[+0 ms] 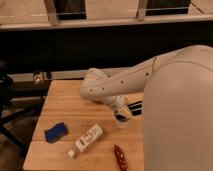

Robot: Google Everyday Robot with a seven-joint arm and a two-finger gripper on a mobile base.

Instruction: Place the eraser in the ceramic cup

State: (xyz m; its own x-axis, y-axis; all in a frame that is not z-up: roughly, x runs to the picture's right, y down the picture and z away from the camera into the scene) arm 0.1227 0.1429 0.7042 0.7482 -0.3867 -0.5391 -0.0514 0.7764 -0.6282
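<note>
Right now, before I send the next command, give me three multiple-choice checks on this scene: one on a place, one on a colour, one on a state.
1. Where is the gripper?
A. raised high, clear of everything
B. right above the ceramic cup
C. down at the floor

2. What colour is the pad near the left side of the wooden table?
A. blue
B. green
C. yellow

3. How is the white bottle placed?
A. upright
B. lying on its side
C. inside the cup

Answers: B, the arm ends just over the cup; A, the pad is plainly blue; B, the white bottle lies flat on the wood.
</note>
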